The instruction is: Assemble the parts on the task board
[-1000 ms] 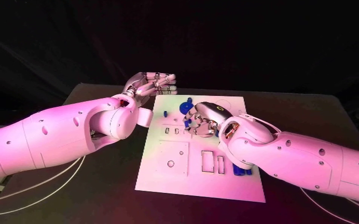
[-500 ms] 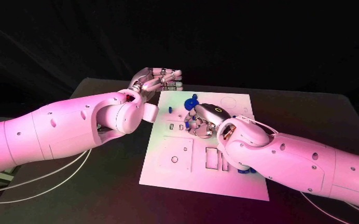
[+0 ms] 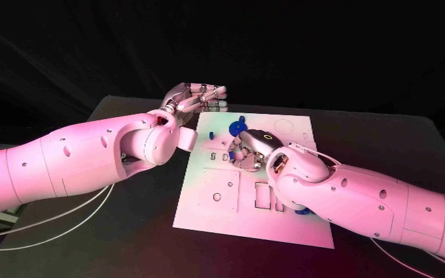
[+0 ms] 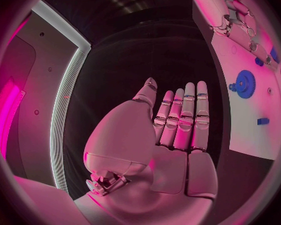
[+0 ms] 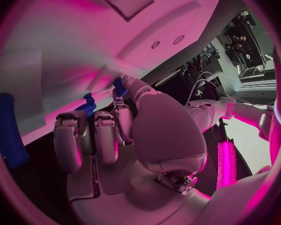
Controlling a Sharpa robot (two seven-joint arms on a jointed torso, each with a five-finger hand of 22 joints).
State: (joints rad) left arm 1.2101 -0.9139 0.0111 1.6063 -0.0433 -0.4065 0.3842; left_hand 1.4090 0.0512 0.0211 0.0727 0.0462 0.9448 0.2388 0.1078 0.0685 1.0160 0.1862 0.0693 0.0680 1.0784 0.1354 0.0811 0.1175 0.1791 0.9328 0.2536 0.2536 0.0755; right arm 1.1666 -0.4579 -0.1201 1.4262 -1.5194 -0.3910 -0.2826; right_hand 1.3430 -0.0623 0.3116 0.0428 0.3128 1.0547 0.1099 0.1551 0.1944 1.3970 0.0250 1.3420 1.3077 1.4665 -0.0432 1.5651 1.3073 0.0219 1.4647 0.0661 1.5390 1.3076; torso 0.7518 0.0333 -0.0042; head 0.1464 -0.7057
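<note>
Pinching a small blue part (image 5: 90, 104) in its fingertips, the right hand (image 3: 252, 147) is working over the task board (image 3: 287, 226). It looks hard, light, slippery; grab its edges. The left hand (image 3: 193, 102), fingers flat and holding nothing, is waiting beside the task board's far corner

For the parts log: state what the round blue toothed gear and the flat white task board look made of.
Round blue toothed gear: probably moulded or printed plastic, since its colour is uniform and matte, without metallic shine. Flat white task board: a rigid, smooth sheet with cleanly cut slots, possibly plastic or painted board; it cannot be told for certain.
</note>
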